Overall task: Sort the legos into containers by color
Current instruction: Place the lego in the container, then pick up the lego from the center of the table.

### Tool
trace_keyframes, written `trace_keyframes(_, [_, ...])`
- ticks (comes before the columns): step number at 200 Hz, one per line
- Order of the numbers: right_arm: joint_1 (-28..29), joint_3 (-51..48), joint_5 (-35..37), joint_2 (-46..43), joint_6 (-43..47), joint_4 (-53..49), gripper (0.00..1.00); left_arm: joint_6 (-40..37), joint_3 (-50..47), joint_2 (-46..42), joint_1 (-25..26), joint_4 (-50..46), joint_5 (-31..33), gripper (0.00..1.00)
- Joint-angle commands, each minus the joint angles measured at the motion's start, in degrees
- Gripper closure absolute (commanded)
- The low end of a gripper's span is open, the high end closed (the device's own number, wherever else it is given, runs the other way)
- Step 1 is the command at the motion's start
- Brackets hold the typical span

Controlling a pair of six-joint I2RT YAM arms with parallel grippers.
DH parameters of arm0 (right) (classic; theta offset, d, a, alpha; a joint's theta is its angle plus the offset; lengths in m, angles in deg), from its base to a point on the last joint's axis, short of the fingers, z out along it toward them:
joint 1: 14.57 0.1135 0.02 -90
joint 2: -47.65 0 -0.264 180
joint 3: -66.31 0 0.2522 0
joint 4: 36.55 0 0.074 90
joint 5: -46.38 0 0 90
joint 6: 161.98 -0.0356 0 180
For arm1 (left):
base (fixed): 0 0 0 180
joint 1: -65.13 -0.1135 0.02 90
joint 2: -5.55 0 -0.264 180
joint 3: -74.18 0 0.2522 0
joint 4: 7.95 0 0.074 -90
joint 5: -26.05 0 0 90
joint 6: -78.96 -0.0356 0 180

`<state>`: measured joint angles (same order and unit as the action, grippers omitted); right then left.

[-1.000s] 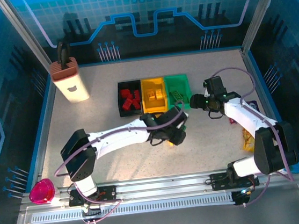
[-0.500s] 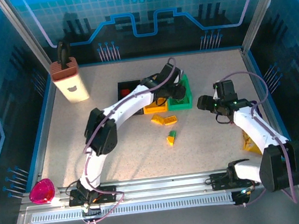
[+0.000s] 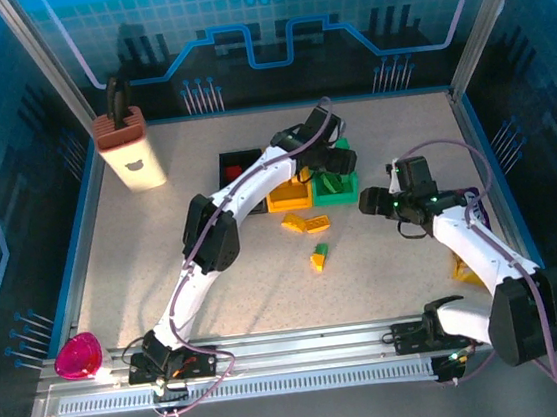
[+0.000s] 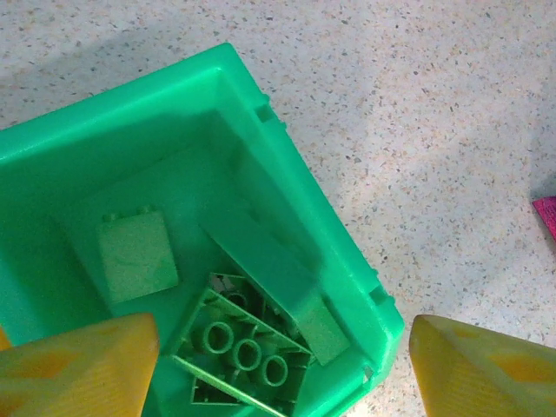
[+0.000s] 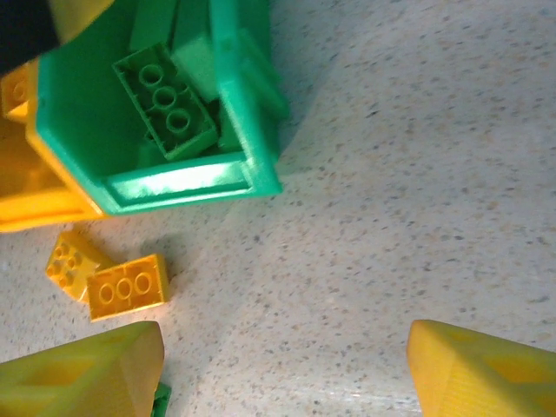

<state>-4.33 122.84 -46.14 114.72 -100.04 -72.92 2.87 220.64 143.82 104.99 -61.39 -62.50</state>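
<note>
- Green legos: several lie inside the green bin (image 4: 300, 169). The left wrist view shows a square brick (image 4: 135, 256) lying flat, a long flat piece (image 4: 261, 261) leaning across the middle, and a brick turned underside-up (image 4: 243, 352) with three round tubes showing.
- The right wrist view shows the same green bin (image 5: 191, 187) from its near end, with the underside-up brick (image 5: 165, 100) inside it.
- Yellow legos: two yellow bricks (image 5: 129, 287) lie touching on the table (image 3: 215, 266), just in front of the yellow bin (image 3: 288, 204) and outside it.
- A small yellow-and-green piece (image 3: 318, 257) sits nearer the arm bases, apart from that pair.
- Red legos: a red patch (image 3: 234, 171) shows in the black bin (image 3: 224, 164). The left arm hides most of that bin.
- Bins: they stand in a row, black, yellow, green from left to right, with their sides touching.
- Left gripper (image 4: 282, 365): it hangs over the green bin with its fingers spread wide and nothing between them. From above, the left gripper (image 3: 330, 167) is at the end of an arm bent at the elbow.
- Right gripper (image 5: 287, 365): released, with fingers wide apart and empty over bare table. From above, the right gripper (image 3: 370, 201) is just right of the green bin.
- Surroundings: a beige box with a brown top (image 3: 131, 150) stands at the far left. A pink-purple edge (image 4: 547, 221) shows at the right border of the left wrist view.
</note>
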Motion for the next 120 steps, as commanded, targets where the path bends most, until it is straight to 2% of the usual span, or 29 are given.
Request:
trace_keyframes(1, [3.65, 2.18, 0.42, -0.56, 0.51, -1.24, 0.26, -0.76, -0.69, -6.23, -0.21, -1.81, -0.56, 0.23])
trace_keyframes(16, [7.33, 2.89, 1.72, 0.17, -0.15, -2.01, 0.27, -0.26, -8.87, -13.34, -0.13, 2.29, -0.49, 0.23])
trace_keyframes(61, [16.85, 2.86, 3.42, 4.91, -6.01, -1.91, 0.31, 3.33, -43.85, -37.74, -0.22, 19.22, 1.12, 0.24])
trace_keyframes(120, [25.68, 3.37, 8.36, 10.89, -15.13, -2.18, 0.36, 9.48, -72.94, -55.06, -0.06, 25.73, 4.55, 0.25])
